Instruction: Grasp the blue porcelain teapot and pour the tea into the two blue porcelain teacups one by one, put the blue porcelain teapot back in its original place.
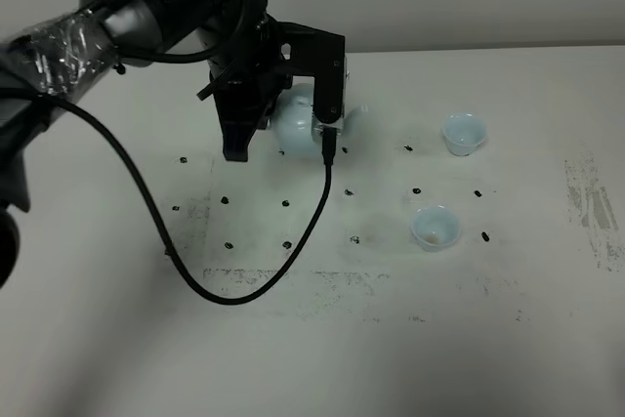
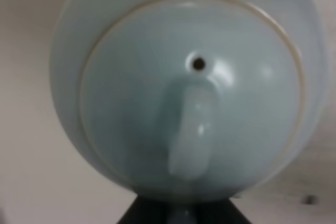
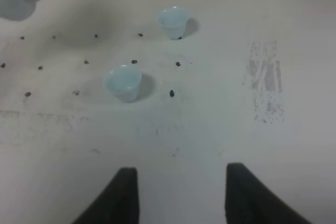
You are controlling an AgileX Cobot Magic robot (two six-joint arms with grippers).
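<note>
**Q:** Item one, the teapot: where is it entered?
**A:** Pale-blue teapot (image 1: 293,116), round. It is placed over the left half of the white table (image 1: 508,349), under the left arm's wrist, with its spout turned toward the cups. It is raised off the table.

**Q:** Left gripper, state of fingers?
**A:** Left gripper (image 2: 184,214): the fingers are closed on the teapot, and a pale-blue strip of the pot is pinched between the dark tips. The wrist view is filled by the lid (image 2: 131,93), in which a small vent hole (image 2: 198,64) is noted.

**Q:** Right gripper?
**A:** Right gripper (image 3: 181,192): the fingers are spread apart and nothing is held between them. It is kept above bare table, well apart from both cups.

**Q:** Cups?
**A:** Two are listed, both upright and small. The far cup (image 1: 463,133) and the near cup (image 1: 436,228) are set apart from each other on the right half, and neither is touched by anything.

**Q:** Sundries?
**A:** A black cable (image 1: 244,290) is hung in a loop above the table, running from the left wrist. Small black dots (image 1: 285,203) are marked on the table around the pot and cups.
</note>
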